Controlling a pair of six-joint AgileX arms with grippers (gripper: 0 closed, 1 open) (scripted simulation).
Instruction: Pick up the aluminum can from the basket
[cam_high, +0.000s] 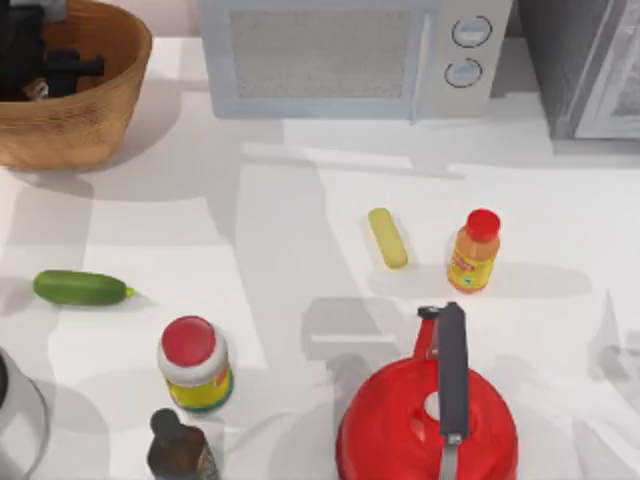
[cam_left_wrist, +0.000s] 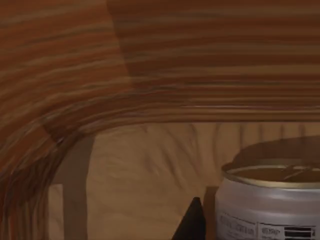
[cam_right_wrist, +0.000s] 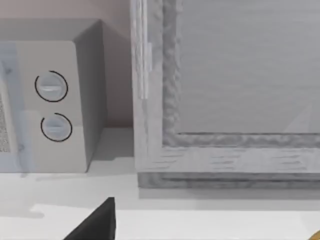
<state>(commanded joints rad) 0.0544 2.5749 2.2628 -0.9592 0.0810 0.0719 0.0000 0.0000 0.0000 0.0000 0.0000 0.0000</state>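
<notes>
From above, the white desk (cam_high: 300, 260) carries a microwave (cam_high: 350, 55), a red kettle (cam_high: 400, 430), a cucumber (cam_high: 80, 288), a red-lidded jar (cam_high: 195, 365) and an orange bottle (cam_high: 473, 250), while the left arm's dark tool (cam_high: 45, 68) reaches down into the basket (cam_high: 100, 110) at the far left corner. The left wrist view adds the basket's ribbed inside wall (cam_left_wrist: 150, 60) and the aluminum can (cam_left_wrist: 272, 200) standing on its floor, just beside one dark fingertip (cam_left_wrist: 192, 222); whether that tool is open or closed on the can cannot be told. The right wrist view faces the microwave's dials (cam_right_wrist: 52, 107), one dark finger (cam_right_wrist: 97, 222) of the right tool at its edge.
</notes>
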